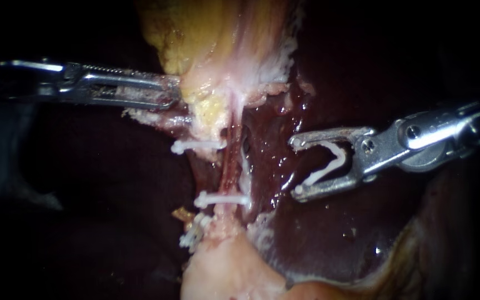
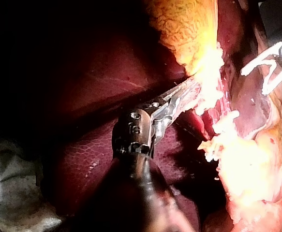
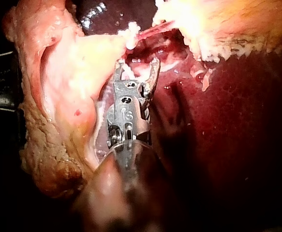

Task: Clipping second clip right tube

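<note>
Endoscope view showed the right instrument [image 1: 296,166] coming in over the dark liver [image 1: 329,239], its claw spread wide. A bent white loaded clip [image 1: 329,161] sat inside the claw, one end against each half, so the claw was carrying it open. The claw's tips pointed toward the right tube [image 1: 232,164], a thin reddish strand running down from the gallbladder [image 1: 218,50]. The tips stood well apart from that tube, with bare wet liver between, and the loaded clip touched no tissue.

A lower clip [image 1: 220,198] already lay squarely across the tube, closed on it. An upper clip [image 1: 198,145] lay on the side of the tube away from the right instrument, its near end reaching the tube's edge; whether it gripped this tube could not be told. More white clips [image 1: 195,236] clustered further down, below the lower clip and also on the tube's far side.

The left instrument [image 1: 174,91] came in level above the upper clip. Its claw was pressed together on the pale yellow edge of the gallbladder, just beside the top of the tube.

From the left wrist view, that claw disappeared into bright, glaring tissue, and the loaded clip showed ahead of it beyond the tube.

From the right wrist view, the right instrument's claw stood spread ahead of its shaft over the liver, with the pale tissue at the tube's lower end beside it and the tube further ahead, untouched.
</note>
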Motion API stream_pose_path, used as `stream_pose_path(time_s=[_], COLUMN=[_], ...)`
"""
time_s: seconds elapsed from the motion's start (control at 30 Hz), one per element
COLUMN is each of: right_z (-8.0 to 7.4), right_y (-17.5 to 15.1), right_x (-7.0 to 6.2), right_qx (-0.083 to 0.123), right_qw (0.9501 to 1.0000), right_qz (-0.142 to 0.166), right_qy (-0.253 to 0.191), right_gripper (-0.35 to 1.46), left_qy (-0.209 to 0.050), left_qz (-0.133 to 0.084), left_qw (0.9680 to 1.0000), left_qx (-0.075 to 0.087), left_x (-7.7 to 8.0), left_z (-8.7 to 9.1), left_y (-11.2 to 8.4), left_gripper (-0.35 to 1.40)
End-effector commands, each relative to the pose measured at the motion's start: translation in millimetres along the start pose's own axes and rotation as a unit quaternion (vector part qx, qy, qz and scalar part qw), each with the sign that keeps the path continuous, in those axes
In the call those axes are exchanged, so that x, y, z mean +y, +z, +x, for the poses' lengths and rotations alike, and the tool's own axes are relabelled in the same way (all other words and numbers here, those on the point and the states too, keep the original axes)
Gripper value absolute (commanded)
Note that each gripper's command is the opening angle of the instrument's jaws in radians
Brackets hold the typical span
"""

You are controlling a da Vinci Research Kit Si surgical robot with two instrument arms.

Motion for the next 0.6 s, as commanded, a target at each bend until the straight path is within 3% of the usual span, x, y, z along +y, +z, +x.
stream_pose_path(time_s=[0.03, 0.27, 0.6], right_z=[0.0, 0.0, 0.0], right_y=[0.0, 0.0, 0.0], right_x=[0.0, 0.0, 0.0], right_qx=[0.0, 0.0, 0.0], right_qw=[1.0, 1.0, 1.0], right_qz=[0.0, 0.0, 0.0], right_qy=[0.0, 0.0, 0.0], right_gripper=[0.5, 0.5, 0.5], left_qy=[0.0, -0.005, -0.013], left_qz=[-0.001, -0.005, 0.005], left_qw=[1.0, 0.9999, 0.999], left_qx=[0.001, 0.01, 0.043], left_x=[0.1, 0.3, 2.1], left_z=[0.1, 1.3, 4.8], left_y=[-0.2, -3.1, -10.9], left_gripper=[-0.35, -0.35, -0.35])
